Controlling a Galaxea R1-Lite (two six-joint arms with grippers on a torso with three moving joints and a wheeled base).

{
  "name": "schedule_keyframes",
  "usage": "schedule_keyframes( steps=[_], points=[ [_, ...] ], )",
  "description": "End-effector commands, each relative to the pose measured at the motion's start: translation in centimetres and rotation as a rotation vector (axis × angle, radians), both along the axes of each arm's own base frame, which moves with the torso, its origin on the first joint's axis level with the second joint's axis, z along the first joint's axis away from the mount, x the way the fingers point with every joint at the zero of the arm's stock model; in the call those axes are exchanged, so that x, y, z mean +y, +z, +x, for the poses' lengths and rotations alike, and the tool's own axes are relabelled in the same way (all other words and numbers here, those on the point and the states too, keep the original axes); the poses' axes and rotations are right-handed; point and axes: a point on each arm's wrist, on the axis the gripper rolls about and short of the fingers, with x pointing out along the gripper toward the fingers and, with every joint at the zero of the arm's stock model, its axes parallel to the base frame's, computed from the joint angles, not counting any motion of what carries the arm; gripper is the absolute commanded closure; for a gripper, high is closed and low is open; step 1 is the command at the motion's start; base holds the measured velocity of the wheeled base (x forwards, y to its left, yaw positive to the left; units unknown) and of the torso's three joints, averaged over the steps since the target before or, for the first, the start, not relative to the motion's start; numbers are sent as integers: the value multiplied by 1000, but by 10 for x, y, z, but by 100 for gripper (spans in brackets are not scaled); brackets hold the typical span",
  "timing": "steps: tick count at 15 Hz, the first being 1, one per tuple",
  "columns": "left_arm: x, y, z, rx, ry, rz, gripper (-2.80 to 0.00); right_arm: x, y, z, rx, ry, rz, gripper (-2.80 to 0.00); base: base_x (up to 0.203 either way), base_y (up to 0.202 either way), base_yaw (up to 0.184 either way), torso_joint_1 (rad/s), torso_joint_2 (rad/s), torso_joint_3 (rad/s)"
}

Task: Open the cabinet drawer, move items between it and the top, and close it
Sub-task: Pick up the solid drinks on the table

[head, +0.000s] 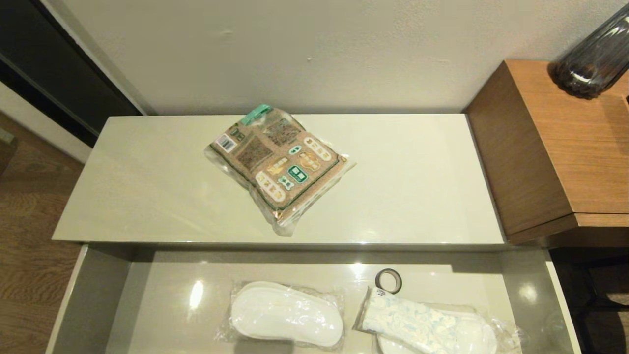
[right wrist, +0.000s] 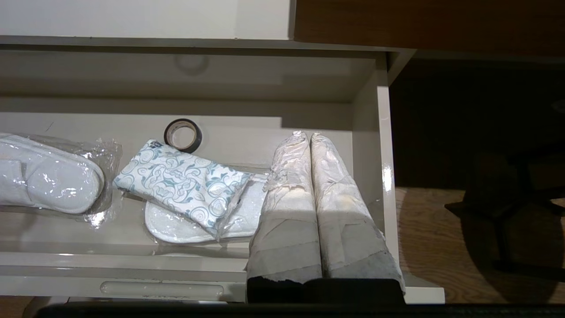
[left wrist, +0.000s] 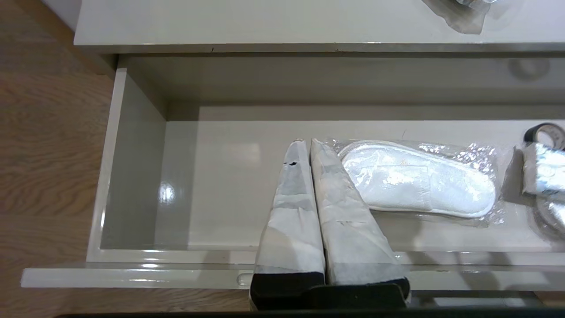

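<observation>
White pack (right wrist: 182, 185) lies in open drawer (head: 93, 295), seemingly atop a bagged slipper (right wrist: 176, 225).

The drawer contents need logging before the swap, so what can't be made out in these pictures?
- Second slipper: right wrist view, mostly hidden under the white patterned pack.
- Brown-and-green packet: print too small to read in the head view; left wrist view cuts it off.
- Cabinet drawer: front cut off by head view's lower edge.
- Dark vase: top cut off.
</observation>
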Motion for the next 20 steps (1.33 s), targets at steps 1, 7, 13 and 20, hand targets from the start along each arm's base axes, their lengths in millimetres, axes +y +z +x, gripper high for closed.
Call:
schedule_keyframes(
  steps=[1,7,13,20],
  points=[
    [0,1,0,-2,-6,65,0,0,0,0,1,0,-1,0,0,0,0,0,0,0],
    [-1,86,4,78,-50,-40,0,0,0,0,3,0,-1,0,0,0,0,0,0,0],
    [-8,193,109,468,-269,-535,0,0,0,0,3,0,-1,0,0,0,0,0,0,0],
    [-12,162,285,797,-299,-846,0,0,0,0,1,0,-1,0,0,0,0,0,0,0]
  ],
)
